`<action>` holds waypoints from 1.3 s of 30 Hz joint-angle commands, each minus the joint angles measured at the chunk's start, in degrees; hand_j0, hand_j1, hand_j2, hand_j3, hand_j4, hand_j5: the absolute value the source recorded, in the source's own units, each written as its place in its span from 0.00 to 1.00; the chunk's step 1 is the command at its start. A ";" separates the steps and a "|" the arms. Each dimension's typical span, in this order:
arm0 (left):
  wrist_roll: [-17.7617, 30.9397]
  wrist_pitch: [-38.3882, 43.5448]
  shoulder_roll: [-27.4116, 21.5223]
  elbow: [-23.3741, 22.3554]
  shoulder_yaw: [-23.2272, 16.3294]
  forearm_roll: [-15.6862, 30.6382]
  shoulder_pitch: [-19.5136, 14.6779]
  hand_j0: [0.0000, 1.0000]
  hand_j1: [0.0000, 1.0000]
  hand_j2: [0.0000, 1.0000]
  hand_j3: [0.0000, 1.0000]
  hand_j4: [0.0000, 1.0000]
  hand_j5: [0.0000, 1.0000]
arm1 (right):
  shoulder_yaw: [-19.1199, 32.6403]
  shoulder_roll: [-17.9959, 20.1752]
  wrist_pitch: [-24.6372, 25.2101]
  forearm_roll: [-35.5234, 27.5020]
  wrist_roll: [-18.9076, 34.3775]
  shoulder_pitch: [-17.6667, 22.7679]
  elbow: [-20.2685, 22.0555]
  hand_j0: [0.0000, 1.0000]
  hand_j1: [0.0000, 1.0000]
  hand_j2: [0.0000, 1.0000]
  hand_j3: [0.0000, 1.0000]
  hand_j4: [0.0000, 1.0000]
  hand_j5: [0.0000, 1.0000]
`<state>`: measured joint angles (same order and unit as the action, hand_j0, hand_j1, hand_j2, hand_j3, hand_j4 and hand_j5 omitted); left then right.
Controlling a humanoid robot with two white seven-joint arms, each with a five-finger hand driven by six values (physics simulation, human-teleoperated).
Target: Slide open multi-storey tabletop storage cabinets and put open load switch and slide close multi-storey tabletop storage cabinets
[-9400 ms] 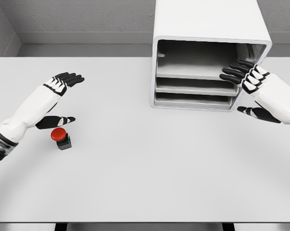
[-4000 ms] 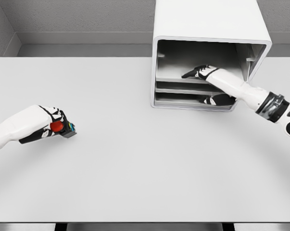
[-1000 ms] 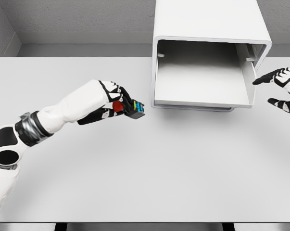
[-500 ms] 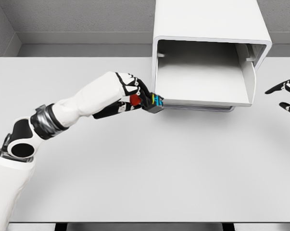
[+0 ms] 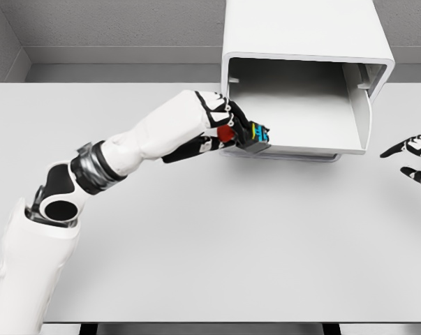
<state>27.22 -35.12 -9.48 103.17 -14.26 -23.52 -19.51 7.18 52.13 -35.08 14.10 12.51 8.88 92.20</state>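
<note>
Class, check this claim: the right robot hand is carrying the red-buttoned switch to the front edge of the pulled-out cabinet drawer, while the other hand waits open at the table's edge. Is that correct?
Not quite. In the head view the left robot hand carries the red-buttoned switch to the front edge of the pulled-out drawer of the cabinet. The right robot hand is the one waiting open at the table's edge.

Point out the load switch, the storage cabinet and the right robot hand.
load switch (image 5: 251,137), head view, on its dark body beside the red button.
storage cabinet (image 5: 304,28), head view, on its white top panel.
right robot hand (image 5: 414,156), head view, between thumb and fingers at the right edge.
</note>
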 commanded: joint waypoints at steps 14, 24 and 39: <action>0.03 0.12 7.55 -2.00 -0.95 -7.95 -4.92 0.35 0.35 0.35 0.35 0.35 0.35 | -0.06 -0.01 0.08 -0.30 0.32 0.88 -0.09 0.62 0.62 0.62 0.62 0.62 0.62; 0.03 0.12 9.48 -6.40 -2.18 -17.88 -6.59 0.35 0.35 0.35 0.35 0.35 0.35 | -0.06 -0.01 0.08 -0.39 0.32 1.14 0.18 0.62 0.62 0.62 0.62 0.62 0.62; 0.12 0.12 9.48 -8.42 -4.64 -27.90 -10.19 0.35 0.35 0.35 0.35 0.35 0.35 | -0.06 -0.18 0.08 -0.39 0.24 1.23 0.62 0.62 0.62 0.62 0.62 0.62 0.62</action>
<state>27.38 -35.14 -0.01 95.29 -18.80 -51.10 -29.71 7.11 51.93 -35.08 14.12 12.77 10.11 92.79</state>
